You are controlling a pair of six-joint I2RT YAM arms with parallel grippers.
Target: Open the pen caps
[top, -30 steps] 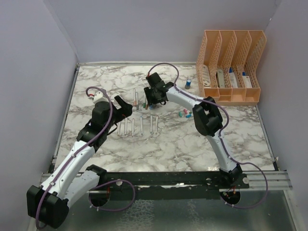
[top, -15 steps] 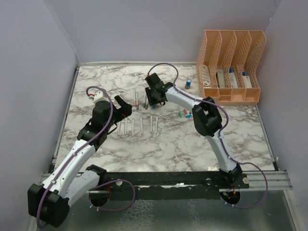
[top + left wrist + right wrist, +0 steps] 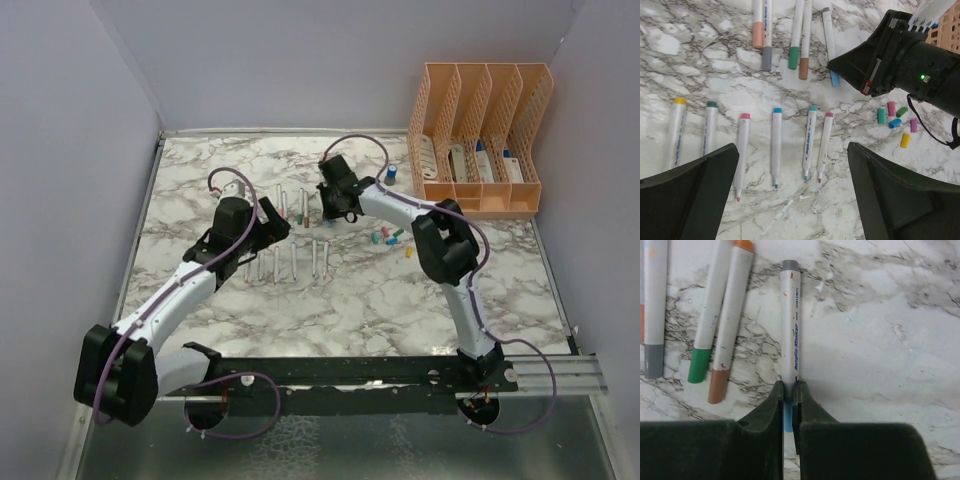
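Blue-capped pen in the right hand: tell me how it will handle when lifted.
The blue-capped pen looks a stiff plastic tube, so probably light and unbending. Its round barrel would likely roll on the marble table if released. The right hand pinches only the blue cap, so the barrel may swing or slip free.

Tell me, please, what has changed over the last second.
The right gripper shifted slightly right and shut on a blue cap. The left gripper, open, moved right toward the pens. The blue-capped pen shifted right too; the other pens, loose caps and organizer stayed put.
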